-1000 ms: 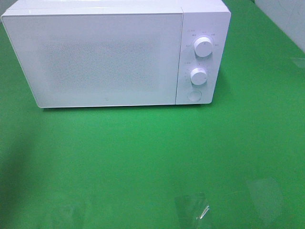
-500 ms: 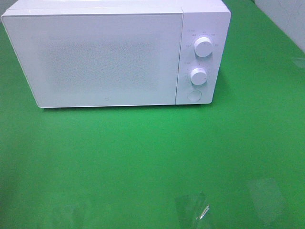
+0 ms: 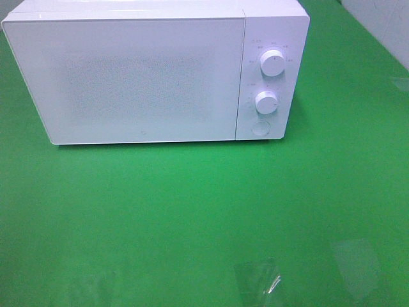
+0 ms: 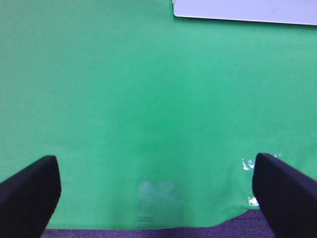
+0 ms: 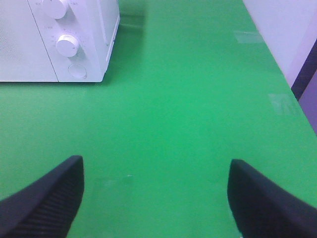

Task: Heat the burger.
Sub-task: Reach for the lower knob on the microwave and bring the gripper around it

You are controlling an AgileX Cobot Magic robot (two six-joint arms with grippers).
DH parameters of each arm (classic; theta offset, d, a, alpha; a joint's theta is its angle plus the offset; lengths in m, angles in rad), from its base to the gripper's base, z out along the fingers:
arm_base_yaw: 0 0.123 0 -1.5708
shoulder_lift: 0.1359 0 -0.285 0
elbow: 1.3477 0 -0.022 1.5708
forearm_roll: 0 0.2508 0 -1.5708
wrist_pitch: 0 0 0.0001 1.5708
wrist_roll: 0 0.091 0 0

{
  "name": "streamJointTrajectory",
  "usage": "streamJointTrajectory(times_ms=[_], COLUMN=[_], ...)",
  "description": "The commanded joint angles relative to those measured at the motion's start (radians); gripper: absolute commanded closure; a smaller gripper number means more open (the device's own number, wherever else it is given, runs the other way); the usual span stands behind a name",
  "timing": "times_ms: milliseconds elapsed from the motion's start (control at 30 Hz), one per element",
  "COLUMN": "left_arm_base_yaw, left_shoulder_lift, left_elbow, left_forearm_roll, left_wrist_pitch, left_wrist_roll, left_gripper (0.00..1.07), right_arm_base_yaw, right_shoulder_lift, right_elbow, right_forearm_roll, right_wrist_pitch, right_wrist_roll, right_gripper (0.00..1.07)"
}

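Note:
The burger is out of view in every frame. A white microwave (image 3: 153,70) stands at the back of the green table with its door shut; its corner shows in the left wrist view (image 4: 247,10) and its knob panel in the right wrist view (image 5: 74,39). My left gripper (image 4: 156,198) hovers open over bare green cloth near the table's front edge, nothing between its black fingers (image 4: 29,191). Over the green surface in front of and to the right of the microwave, my right gripper (image 5: 156,198) is open and empty too. Neither arm shows in the exterior high view.
Two round knobs (image 3: 273,62) (image 3: 266,102) and a round button (image 3: 259,128) sit on the microwave's right panel. Clear tape patches (image 3: 255,278) mark the cloth near the front. The table's right edge (image 5: 292,94) meets a white wall.

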Motion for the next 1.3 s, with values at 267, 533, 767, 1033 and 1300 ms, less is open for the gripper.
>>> streamJointTrajectory(times_ms=[267,533,767,1033,1300], left_arm_base_yaw=[0.006,0.024,0.076,0.076,0.076], left_shoulder_lift=[-0.242,-0.314,-0.314,-0.314,-0.314], left_elbow=[0.005,0.005,0.005,0.005,0.005], left_forearm_roll=[-0.046,-0.047,-0.046,-0.044,-0.044], left_wrist_pitch=[0.003,0.002,0.002,0.002,0.002], left_wrist_roll=[-0.005,-0.005,-0.005,-0.005,-0.005], left_gripper=[0.06,0.06,0.06,0.06,0.06], right_arm_base_yaw=[-0.004,-0.004,-0.004,-0.001,-0.001], right_shoulder_lift=[-0.027,-0.027,-0.027,-0.027,0.041], right_elbow=[-0.001,-0.001,-0.001,-0.002,-0.048], right_forearm_roll=[-0.002,-0.002,-0.002,-0.002,-0.003], right_wrist_pitch=[-0.011,-0.011,-0.011,-0.011,-0.102], right_wrist_roll=[0.01,0.01,0.01,0.01,-0.005], right_gripper=[0.32,0.32,0.32,0.32,0.27])
